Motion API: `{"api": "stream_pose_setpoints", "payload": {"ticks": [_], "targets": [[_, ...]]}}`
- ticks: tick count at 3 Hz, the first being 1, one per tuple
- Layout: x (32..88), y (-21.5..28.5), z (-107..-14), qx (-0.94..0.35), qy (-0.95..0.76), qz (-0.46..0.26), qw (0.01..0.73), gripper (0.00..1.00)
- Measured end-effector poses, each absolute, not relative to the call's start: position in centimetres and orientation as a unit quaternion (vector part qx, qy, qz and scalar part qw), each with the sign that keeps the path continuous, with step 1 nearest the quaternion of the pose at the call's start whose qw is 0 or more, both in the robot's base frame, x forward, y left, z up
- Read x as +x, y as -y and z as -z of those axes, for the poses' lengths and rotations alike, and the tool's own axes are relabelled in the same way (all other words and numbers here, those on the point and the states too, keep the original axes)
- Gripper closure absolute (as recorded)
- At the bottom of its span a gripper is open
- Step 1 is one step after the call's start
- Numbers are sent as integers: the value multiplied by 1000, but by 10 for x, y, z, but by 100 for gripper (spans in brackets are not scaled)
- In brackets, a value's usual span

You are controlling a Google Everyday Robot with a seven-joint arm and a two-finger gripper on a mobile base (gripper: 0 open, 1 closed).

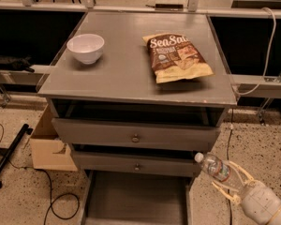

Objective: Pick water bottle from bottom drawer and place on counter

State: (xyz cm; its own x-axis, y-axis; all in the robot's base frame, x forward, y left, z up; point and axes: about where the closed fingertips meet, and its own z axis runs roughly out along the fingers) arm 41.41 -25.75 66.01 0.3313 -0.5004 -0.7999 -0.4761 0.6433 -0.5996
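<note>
My gripper (227, 178) enters from the lower right corner and is shut on the water bottle (211, 165), a small clear bottle with a white cap pointing up-left. The bottle hangs in the air beside the cabinet's right front corner, level with the middle drawer. Below it the bottom drawer (136, 203) is pulled out, a shallow grey tray with a bare floor. The counter (126, 74) is the grey square top of the cabinet, well above the bottle.
On the counter sit a white bowl (85, 47) at the left and a brown chip bag (178, 56) at the right. Two knobbed drawers (136, 136) stand slightly ajar. A cardboard box (47, 146) and cables lie on the floor at left.
</note>
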Motion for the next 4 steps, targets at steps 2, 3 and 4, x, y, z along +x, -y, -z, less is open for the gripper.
{"api": "stream_pose_setpoints", "payload": {"ticks": [2,3,4], "targets": [[414,255,-655,-425,-581,5,694,100],[408,240,-650,-454,-572,-10,684,100],[410,238,-688,-474,-539,-5,696,100]]}}
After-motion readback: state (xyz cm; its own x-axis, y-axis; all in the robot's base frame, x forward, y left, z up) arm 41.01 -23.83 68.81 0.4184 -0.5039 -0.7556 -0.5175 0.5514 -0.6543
